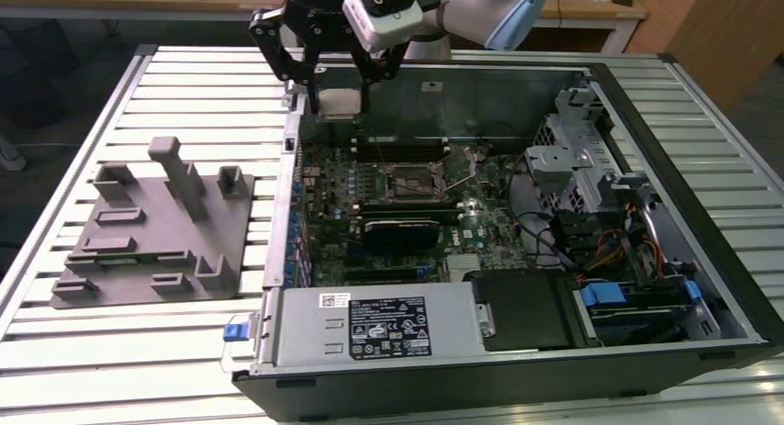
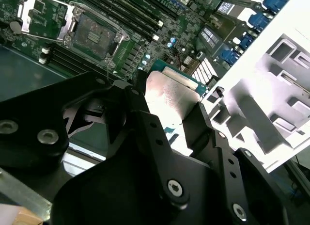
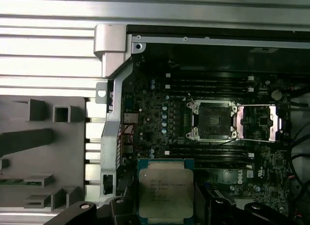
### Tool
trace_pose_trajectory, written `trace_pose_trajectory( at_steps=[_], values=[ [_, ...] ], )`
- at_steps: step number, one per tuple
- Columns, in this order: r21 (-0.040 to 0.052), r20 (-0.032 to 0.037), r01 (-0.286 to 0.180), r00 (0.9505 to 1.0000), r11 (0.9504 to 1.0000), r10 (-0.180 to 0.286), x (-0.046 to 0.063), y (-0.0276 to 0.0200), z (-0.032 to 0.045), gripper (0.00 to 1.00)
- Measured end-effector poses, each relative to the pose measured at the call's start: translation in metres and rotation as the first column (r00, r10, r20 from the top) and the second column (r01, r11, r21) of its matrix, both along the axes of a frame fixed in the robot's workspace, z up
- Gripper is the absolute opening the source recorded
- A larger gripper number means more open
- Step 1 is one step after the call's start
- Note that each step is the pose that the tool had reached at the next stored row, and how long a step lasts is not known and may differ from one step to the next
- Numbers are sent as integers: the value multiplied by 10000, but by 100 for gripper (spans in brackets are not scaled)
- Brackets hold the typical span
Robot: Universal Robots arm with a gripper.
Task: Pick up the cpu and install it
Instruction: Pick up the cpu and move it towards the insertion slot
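**cpu (image 1: 340, 102) hanging in gripper over case corner, socket lying open off to one side**

The gripper (image 1: 340, 98) is pinching the cpu by two opposite edges, its black fingers (image 2: 141, 96) closing in only as far as the chip's width and gripping nothing else. In the exterior view, the chip is hanging flat in the air, clear of the board. It is sitting over the far corner of the case (image 1: 490, 381) on the exterior view's left, just inside the side wall. In the first wrist view, the cpu (image 3: 166, 193) is showing its metal top to the camera between the two fingers.

The socket (image 1: 410, 179) is lying lower down, near the middle of the green board. From the chip, it is sitting toward the exterior view's right and nearer that camera, so the two are well apart both sideways and in height. In both wrist views, the socket (image 3: 213, 120) is standing open, with its metal plate (image 3: 261, 120) folded back beside it and the contact bed bare.

Judging from the first wrist view, the chip's edges are running roughly parallel with the socket frame's edges. The gap to close therefore looks like one of position rather than of turning.

The grey tray (image 1: 147, 232) is resting on the slatted table (image 1: 123, 352), outside the case on the exterior view's left.
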State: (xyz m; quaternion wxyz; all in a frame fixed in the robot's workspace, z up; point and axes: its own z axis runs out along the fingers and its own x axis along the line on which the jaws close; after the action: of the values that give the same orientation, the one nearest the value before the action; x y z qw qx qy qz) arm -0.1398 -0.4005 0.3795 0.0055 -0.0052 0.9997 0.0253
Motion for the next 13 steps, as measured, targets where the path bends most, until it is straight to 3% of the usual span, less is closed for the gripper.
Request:
trace_pose_trajectory(
  at_steps=[13],
  values=[
    [-1, 0, 0, 10000, 10000, 0, 158, 0, 0, 54]
  ],
)
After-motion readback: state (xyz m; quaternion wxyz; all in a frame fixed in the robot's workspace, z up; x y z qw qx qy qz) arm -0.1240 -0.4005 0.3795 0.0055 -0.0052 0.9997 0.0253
